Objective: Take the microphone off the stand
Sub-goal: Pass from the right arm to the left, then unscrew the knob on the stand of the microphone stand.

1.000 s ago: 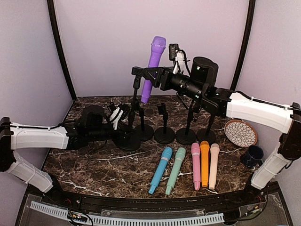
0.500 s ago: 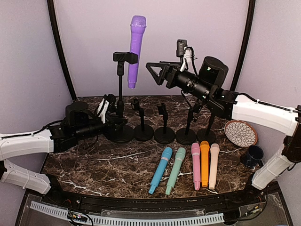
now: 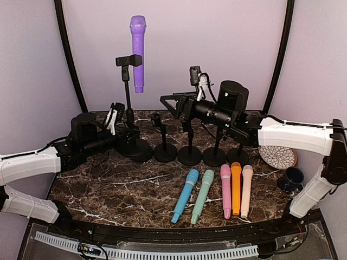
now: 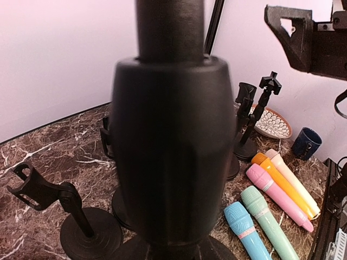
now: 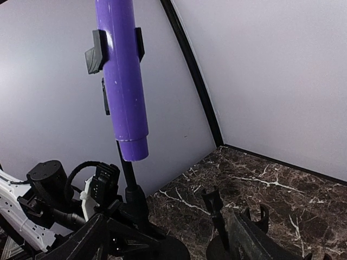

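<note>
microphone (image 3: 137, 51), purple, sits upright in the clip (image 3: 128, 60) at the top of the tall stand (image 3: 128, 103), back left. step in hand, as i judge it: right arm reaches in to grasp the microphone. to do it well, raise the right gripper (image 3: 172, 104) to the barrel below the clip, put one jaw on each side and close firmly. then draw it out along the clip's opening, not sideways, or the stand may tip. left gripper (image 3: 128, 138) is clamped on the stand's lower post well above the base, bracing it. that post fills its wrist view. right gripper jaws stand apart, holding and touching nothing, lower than the microphone and apart from it.
</note>
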You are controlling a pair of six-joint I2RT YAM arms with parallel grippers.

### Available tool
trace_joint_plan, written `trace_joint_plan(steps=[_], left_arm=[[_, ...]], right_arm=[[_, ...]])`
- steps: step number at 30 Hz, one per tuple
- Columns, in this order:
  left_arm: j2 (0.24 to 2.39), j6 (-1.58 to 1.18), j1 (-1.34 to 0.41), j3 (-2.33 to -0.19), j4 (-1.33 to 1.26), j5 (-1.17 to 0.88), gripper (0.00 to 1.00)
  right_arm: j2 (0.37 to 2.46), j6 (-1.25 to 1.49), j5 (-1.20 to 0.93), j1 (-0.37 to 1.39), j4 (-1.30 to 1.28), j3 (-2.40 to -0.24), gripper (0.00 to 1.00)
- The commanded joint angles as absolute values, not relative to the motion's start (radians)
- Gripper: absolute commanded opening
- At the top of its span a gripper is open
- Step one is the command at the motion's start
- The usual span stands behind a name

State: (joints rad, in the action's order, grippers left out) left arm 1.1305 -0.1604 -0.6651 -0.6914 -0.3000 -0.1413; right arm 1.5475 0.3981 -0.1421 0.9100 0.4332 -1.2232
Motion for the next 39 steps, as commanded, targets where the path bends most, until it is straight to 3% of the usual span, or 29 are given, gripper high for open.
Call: trace_joint_plan(steps=[1,14,21,28,39], left_arm=[[1.102,-0.169,-0.665,-0.722,-0.430,-0.189,0.00],[1.121,-0.185,-0.665,-0.723,-0.450,-0.279,0.00],[1.140,-0.182,-0.664,-0.737,-0.440,-0.306,0.00],[1.140,-0.179,-0.664,-0.738,-0.441,-0.322,0.00],[1.144,-0.185,-0.665,-0.740,-0.443,-0.343,0.00]], right_arm=[[1.606,0.411,-0.158,0.948,0.440,-1.264,0.74],[1.765,0.423,-0.209,0.998,0.441,-1.374,0.60],[1.792,0.469,-0.347,1.006,0.586,-1.362,0.70],[1.851,0.478,-0.305,1.006,0.521,-1.432,0.54],[1.879,0.452,-0.285,1.006,0.489,-1.468,0.47]])
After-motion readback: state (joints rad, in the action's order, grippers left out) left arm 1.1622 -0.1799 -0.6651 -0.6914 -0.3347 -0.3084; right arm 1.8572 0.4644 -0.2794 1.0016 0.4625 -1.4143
